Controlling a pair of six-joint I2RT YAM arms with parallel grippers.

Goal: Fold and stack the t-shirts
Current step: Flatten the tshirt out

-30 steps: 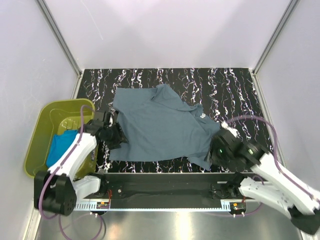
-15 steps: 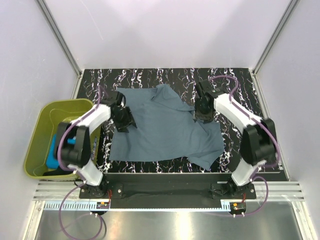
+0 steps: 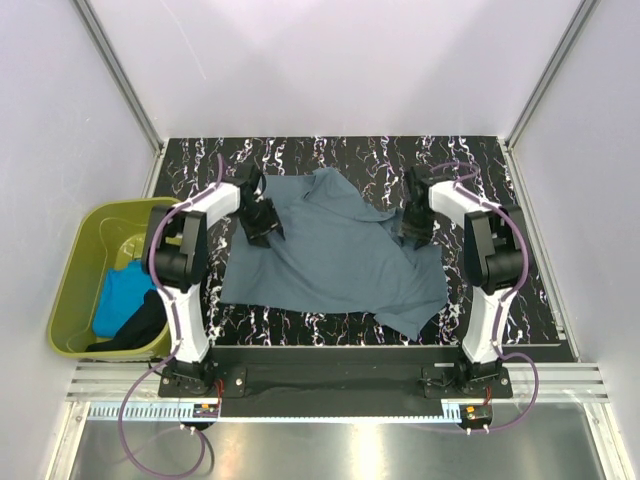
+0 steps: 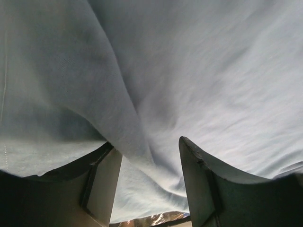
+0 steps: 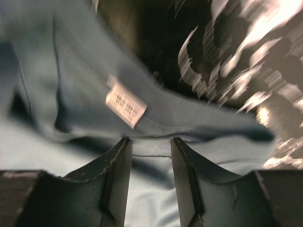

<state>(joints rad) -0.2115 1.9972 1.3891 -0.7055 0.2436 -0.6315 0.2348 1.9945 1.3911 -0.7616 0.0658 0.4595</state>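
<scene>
Swung out from the near edge a second ago, the left claw (image 4: 149,146) gapes around a cloth ridge of the slate t-shirt (image 3: 330,265), spread on the table (image 3: 470,170); the right claw (image 5: 149,142) stands narrowly apart at its labelled hem. Close both fully on cloth before lifting, else one side slips.

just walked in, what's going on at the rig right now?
Both arms are on the slate grey-blue t-shirt, which lies spread, not yet folded, on the table. The left gripper is at its far-left part, the right gripper at its far-right edge near a sewn-in label. Each has cloth between parted fingers; whether either is pinching isn't clear. The turquoise t-shirt and black t-shirt sit in the green tub to the left.
</scene>
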